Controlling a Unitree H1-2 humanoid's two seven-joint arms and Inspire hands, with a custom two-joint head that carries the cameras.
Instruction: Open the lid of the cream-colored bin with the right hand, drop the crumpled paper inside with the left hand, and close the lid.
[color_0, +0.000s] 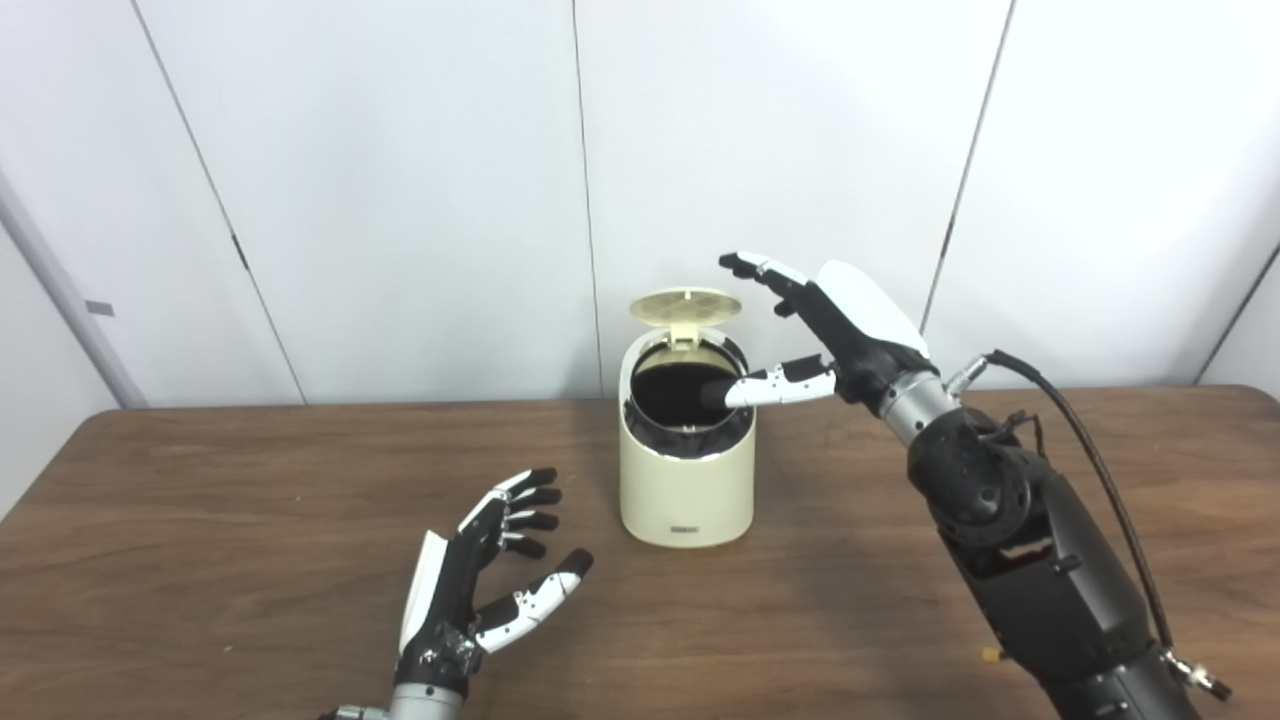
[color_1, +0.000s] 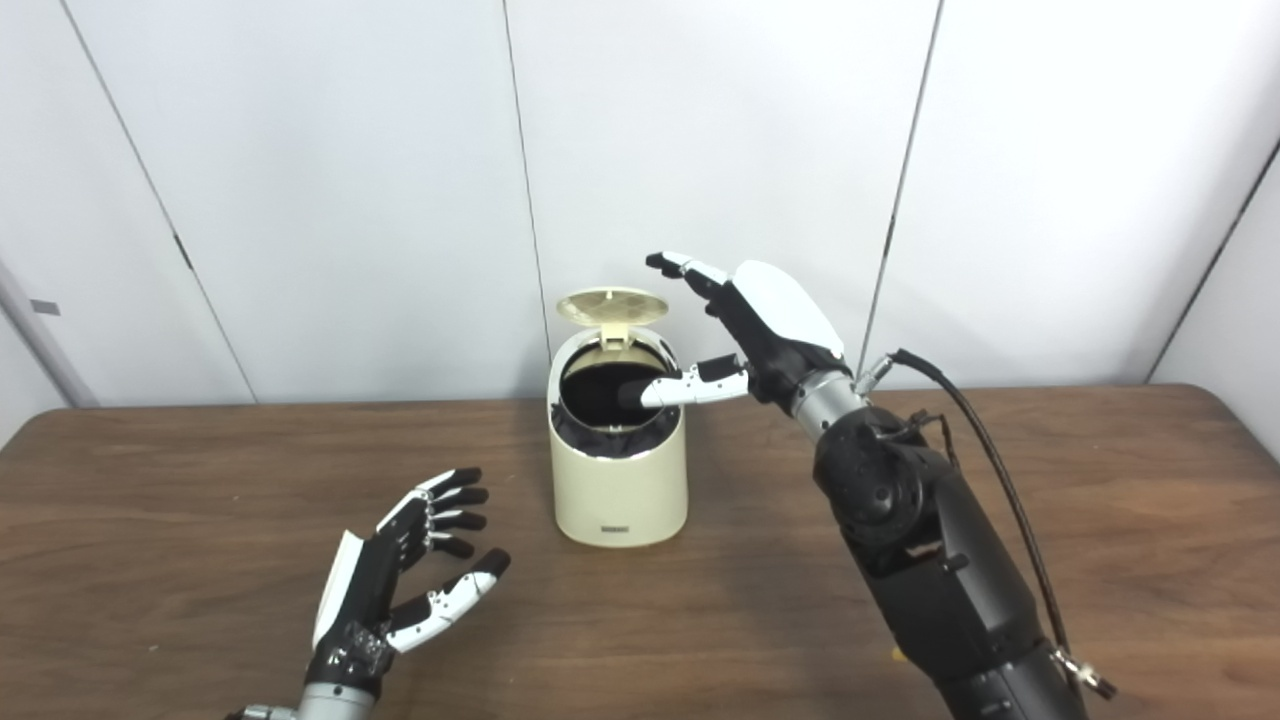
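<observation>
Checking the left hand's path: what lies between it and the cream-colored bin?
Nothing: only bare brown wooden table separates the open left hand from the cream-colored bin, clear in both eye views.

**Inspector A:** Rear wall (color_0: 400, 200)?

**Inspector B:** White flat panels, divided by thin dark seams (color_0: 585, 200) running top to bottom. The seams lean outward toward the edges of both views. No windows visible.

**Inspector A:** Anything at the far left?

**Inspector B:** A pale grey upright strip (color_0: 60, 290) runs at a slant, with a small grey tab (color_0: 99, 308) fixed beside it. What the tab is cannot be told.

**Inspector A:** Furniture?

**Inspector B:** One table (color_0: 200, 520), dark brown wood grain, rounded rear corners, its back edge close to the wall.

**Inspector A:** Lighting?

**Inspector B:** Even and diffuse, soft shadows on the tabletop. Floor not in view.
</observation>
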